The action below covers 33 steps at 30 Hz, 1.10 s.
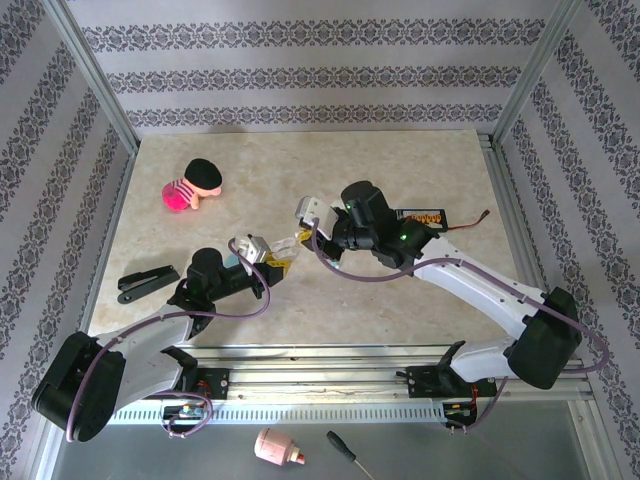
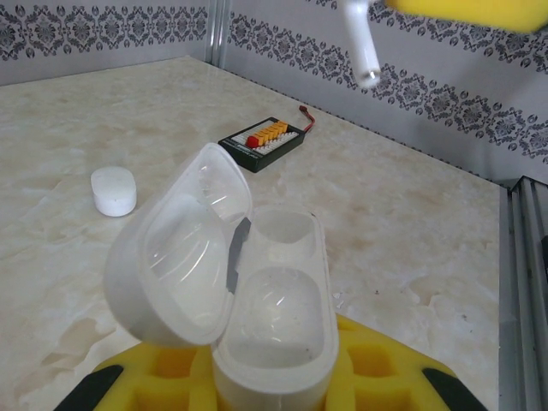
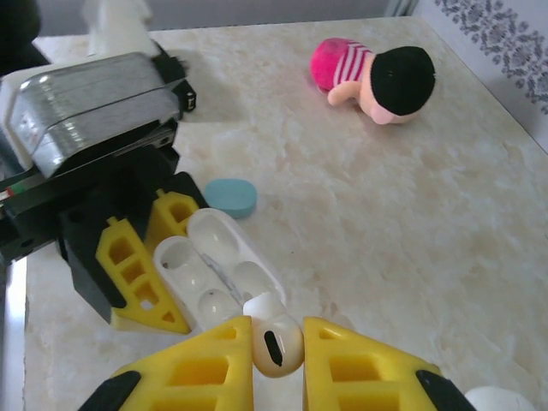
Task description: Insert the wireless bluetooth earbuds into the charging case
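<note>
Left jaws are clamped on an open white case (image 2: 274,325), lid raised. Right jaws are pinched on a white earbud (image 3: 274,342), held above the case, off the counter (image 1: 330,170).

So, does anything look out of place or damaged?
Nothing looks damaged or spilled. The charging case sits open in the left gripper, the right gripper holds an earbud. Things like the plush doll lying on its side seem foreign to this job.

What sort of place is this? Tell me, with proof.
Probably a robot test cell: aluminium frame posts, wallpapered panels boxing in a marble-look table, left arm and right arm bolted at its near edge.
</note>
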### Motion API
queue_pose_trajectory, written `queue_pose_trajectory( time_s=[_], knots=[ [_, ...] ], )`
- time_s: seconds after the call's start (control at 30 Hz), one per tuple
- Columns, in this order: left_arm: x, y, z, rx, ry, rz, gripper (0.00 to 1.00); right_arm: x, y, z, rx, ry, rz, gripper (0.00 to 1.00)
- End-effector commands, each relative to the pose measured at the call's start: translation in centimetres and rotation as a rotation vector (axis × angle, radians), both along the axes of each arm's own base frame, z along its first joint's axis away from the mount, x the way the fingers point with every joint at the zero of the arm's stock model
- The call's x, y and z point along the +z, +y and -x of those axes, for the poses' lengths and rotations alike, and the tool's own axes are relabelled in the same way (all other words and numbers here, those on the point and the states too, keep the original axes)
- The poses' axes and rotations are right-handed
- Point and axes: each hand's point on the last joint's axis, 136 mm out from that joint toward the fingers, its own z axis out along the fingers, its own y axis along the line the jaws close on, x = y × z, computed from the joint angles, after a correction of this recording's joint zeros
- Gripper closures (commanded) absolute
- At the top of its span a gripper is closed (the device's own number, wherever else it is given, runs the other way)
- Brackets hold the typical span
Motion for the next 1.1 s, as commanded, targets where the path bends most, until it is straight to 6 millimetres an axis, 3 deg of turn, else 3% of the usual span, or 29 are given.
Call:
queue_pose_trajectory(
  time_s=[0.0,0.3,0.6,0.8,1.07],
  knots=[
    [2.7,-0.8,0.1,-0.041,-0.07,0.051,0.92,-0.9,0.6,0.6,0.058,-0.047,0.055,0.84],
    [3.1,-1.0,0.5,-0.066,-0.069,0.065,0.92,-2.9,1.0,0.4,0.067,-0.024,0.15,0.84],
    [2.8,-1.0,0.6,-0.067,-0.064,0.057,0.92,-1.9,1.3,-0.4,0.044,-0.063,0.124,0.84],
    [2.3,-1.0,0.4,-0.067,-0.055,0.047,0.92,-0.3,1.8,0.4,0.083,-0.072,0.069,0.84],
    [2.6,-1.3,0.6,-0.084,-0.053,0.061,0.92,-1.9,2.2,-0.1,0.092,-0.052,0.109,0.85]
  ],
)
